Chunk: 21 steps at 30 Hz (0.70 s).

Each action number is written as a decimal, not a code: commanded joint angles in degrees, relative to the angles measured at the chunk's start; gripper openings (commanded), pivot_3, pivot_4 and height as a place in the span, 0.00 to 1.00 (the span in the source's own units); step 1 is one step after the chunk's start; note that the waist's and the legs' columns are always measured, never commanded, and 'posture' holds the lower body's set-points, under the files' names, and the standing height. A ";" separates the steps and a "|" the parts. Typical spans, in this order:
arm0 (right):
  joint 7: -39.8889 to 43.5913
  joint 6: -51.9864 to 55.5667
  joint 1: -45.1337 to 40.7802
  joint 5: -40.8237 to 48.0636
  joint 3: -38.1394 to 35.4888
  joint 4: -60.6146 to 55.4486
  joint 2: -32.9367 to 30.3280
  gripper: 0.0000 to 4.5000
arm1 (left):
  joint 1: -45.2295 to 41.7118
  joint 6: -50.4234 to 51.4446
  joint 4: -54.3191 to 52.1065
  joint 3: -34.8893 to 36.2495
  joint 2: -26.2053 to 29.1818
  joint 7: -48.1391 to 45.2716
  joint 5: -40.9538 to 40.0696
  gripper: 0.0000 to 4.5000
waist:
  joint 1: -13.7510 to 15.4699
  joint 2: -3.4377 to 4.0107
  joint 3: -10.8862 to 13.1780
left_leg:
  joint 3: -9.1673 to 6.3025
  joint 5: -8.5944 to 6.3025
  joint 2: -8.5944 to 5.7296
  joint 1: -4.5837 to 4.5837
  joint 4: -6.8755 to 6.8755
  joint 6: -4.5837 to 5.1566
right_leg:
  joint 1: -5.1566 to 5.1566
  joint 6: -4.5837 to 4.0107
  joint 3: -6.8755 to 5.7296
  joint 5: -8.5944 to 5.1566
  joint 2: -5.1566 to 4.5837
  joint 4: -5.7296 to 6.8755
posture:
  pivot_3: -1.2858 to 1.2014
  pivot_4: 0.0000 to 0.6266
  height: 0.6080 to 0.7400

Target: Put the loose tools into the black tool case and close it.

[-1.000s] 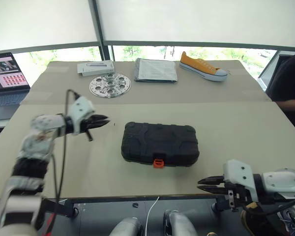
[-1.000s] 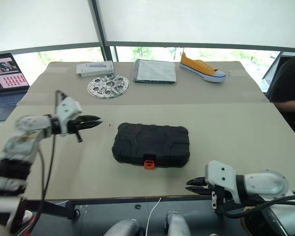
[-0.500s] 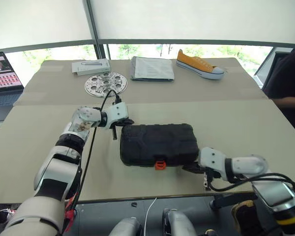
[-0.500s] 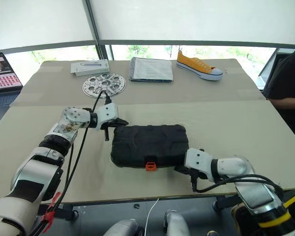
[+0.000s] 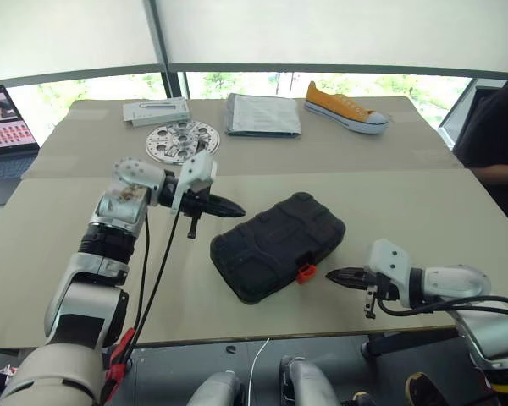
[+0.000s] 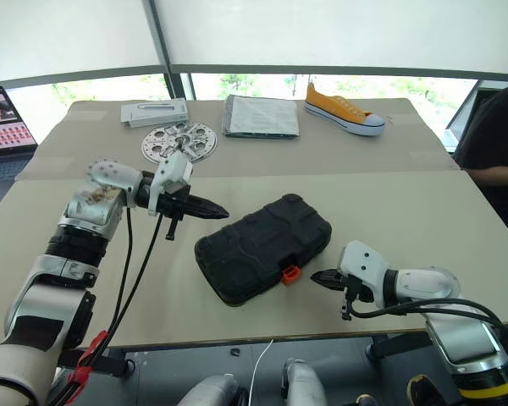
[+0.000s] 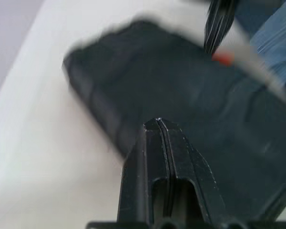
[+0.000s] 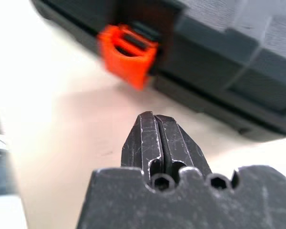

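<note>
Black plastic, the tool case (image 5: 277, 245) lies closed and askew in the middle of a tan table (image 5: 423, 203), its orange latch (image 5: 305, 273) facing the near edge. At its ten o'clock the left gripper (image 5: 234, 208) hovers, fingers clenched and empty. At its four o'clock the right gripper (image 5: 334, 275), also clenched and empty, points at the latch from just beside it.

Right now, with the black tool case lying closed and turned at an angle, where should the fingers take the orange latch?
Probably at the orange latch on the black tool case, from the near front edge: it alone sticks out there, facing the right gripper.
</note>
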 commanded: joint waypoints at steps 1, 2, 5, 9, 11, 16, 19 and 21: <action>-0.76 0.72 2.76 1.67 -0.60 -5.56 0.09 0.00 | 4.00 -2.11 -4.10 -5.85 -4.27 1.22 2.37 0.01 | 0.06 0.06 -0.04 | 0.00 0.00 0.03 0.27 -0.10 -0.01 | 0.22 -0.01 0.02 -0.01 0.01 -0.04 | 0.52 0.24 1.00; -1.38 0.90 2.90 1.31 -0.02 -5.88 0.38 0.00 | 4.34 -3.07 -3.26 -6.99 -5.65 2.76 3.88 0.01 | 0.10 0.09 -0.05 | -0.01 -0.01 0.07 0.49 -0.20 -0.02 | 0.46 -0.02 0.06 -0.04 0.05 -0.18 | 0.52 0.24 1.00; -2.88 1.29 2.45 0.43 1.87 -6.06 1.49 0.00 | 5.46 -9.12 -0.33 -10.96 -7.15 5.09 9.31 0.01 | 0.04 0.00 -0.01 | 0.05 -0.01 0.11 0.48 -0.15 -0.02 | 0.48 -0.01 0.16 -0.03 0.10 -0.22 | 0.52 0.24 1.00; -5.42 0.77 0.89 -2.49 5.83 -4.28 3.61 0.00 | 6.16 -25.35 5.81 -16.65 -5.14 8.02 18.15 0.01 | 0.06 0.14 -0.18 | 0.11 0.00 0.18 0.84 -0.30 -0.05 | 0.75 -0.02 0.24 -0.03 0.10 -0.22 | 0.52 0.24 1.00; -7.15 -0.69 -0.51 -5.68 8.35 -1.36 4.89 0.00 | 6.28 -28.05 7.40 -17.11 -4.89 8.45 18.96 0.01 | 0.16 0.14 -0.48 | 0.09 -0.12 0.23 1.39 -0.57 -0.24 | 1.31 0.00 0.22 -0.05 0.13 -0.55 | 0.52 0.24 1.00; -10.52 -2.63 -4.18 -10.11 11.53 4.58 7.95 0.00 | 6.20 -28.08 8.02 -16.54 -5.50 8.26 17.61 0.01 | 0.14 0.10 -1.05 | 0.11 -0.02 0.19 1.62 -0.86 -0.02 | 1.45 0.12 0.27 -0.08 0.17 -0.76 | 0.52 0.24 1.00; -11.67 -3.03 -7.00 -10.48 11.97 6.13 10.29 0.00 | 6.12 -27.82 7.84 -16.26 -5.77 8.26 17.15 0.01 | 0.12 0.12 -1.13 | 0.11 -0.01 0.19 1.64 -0.92 -0.02 | 1.42 0.08 0.28 -0.06 0.18 -0.74 | 0.52 0.24 1.00; -11.52 -1.97 -8.59 -8.25 11.04 4.95 12.02 0.00 | 5.91 -28.03 8.35 -16.20 -5.98 8.58 17.29 0.01 | 0.12 0.13 -1.14 | 0.11 -0.01 0.19 1.65 -0.92 -0.02 | 1.42 0.07 0.29 -0.05 0.18 -0.74 | 0.52 0.24 1.00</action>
